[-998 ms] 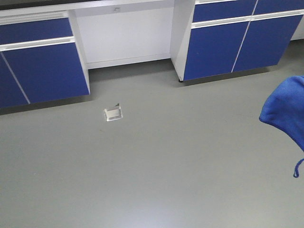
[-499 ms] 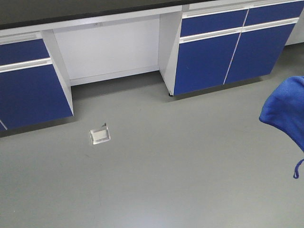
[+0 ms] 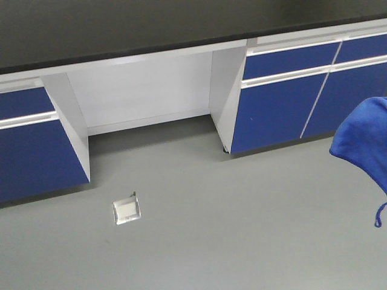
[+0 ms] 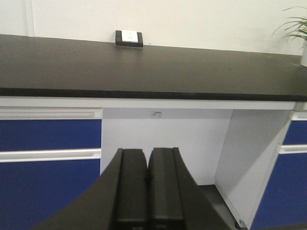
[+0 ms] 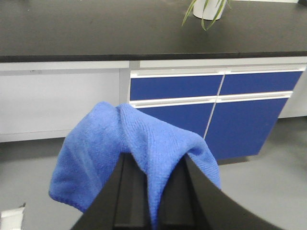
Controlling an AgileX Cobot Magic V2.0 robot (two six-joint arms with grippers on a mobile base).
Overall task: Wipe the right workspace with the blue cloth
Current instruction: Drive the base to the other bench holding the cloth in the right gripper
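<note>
The blue cloth [image 5: 120, 139] is draped over the tips of my right gripper [image 5: 152, 165], which is shut on a fold of it. In the front view the cloth [image 3: 366, 139] hangs at the right edge above the floor, its loop string dangling below. The right workspace, a plain black benchtop [image 4: 168, 67], runs across ahead of both wrists, with a small black box with a white socket face [image 4: 128, 38] at its back edge against the wall. My left gripper [image 4: 147, 152] is shut with nothing in it, level with the cabinet fronts below the benchtop edge.
Blue cabinet doors [image 3: 284, 103] and drawers stand under the benchtop [image 3: 121, 30], with a white knee recess [image 3: 139, 96] between them. A small floor socket box [image 3: 126, 211] sits on the grey floor. A potted plant [image 5: 207, 7] stands on the bench to the right.
The bench and cabinets have slid down and grown larger in the front view, with more black benchtop showing. The cloth keeps its place at the right edge.
</note>
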